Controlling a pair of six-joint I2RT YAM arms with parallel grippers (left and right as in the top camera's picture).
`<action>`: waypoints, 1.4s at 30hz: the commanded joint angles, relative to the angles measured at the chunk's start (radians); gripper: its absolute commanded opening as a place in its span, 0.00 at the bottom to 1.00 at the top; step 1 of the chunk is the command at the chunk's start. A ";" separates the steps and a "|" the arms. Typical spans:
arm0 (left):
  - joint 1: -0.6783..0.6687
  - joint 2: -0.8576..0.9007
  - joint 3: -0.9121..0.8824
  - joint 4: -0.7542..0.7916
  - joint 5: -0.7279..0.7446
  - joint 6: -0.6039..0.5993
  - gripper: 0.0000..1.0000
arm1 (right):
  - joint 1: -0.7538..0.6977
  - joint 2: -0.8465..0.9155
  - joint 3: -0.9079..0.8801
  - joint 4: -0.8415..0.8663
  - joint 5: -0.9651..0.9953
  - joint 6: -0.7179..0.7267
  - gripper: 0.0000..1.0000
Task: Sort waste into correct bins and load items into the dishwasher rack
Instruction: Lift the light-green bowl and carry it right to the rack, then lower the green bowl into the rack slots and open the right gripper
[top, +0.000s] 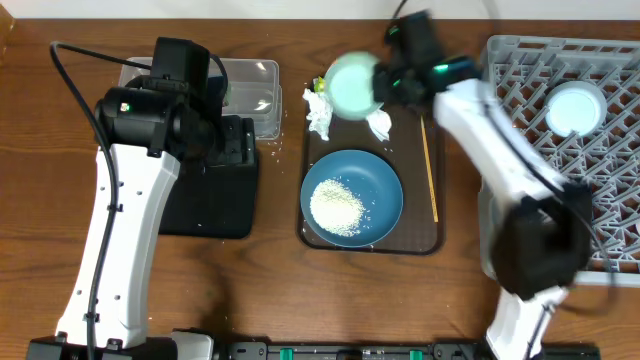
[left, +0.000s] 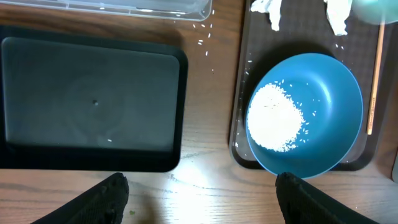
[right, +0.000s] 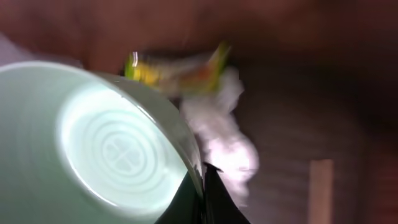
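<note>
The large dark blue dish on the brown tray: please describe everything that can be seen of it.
This round dark blue dish is shallow with a raised rim, and looks like glossy plastic or ceramic. It sits upright on the dark brown serving tray, in the half nearer the robot. A heap of white rice-like grains lies inside, left of centre. The thin wooden stick lies to its right, not touching. Nothing else touches it.

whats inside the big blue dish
A mound of white rice grains lies in the blue dish, a few loose grains around it. The dish floor beneath the mound is hidden.
</note>
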 joint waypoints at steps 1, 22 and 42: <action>0.000 0.002 0.005 -0.003 -0.016 0.016 0.79 | -0.055 -0.138 0.009 -0.023 0.176 -0.048 0.01; 0.000 0.002 0.005 0.005 -0.016 0.016 0.79 | -0.310 -0.251 0.008 -0.121 1.102 -0.196 0.01; 0.000 0.002 0.005 0.004 -0.016 0.016 0.79 | -0.520 0.007 0.008 -0.015 1.615 -0.277 0.01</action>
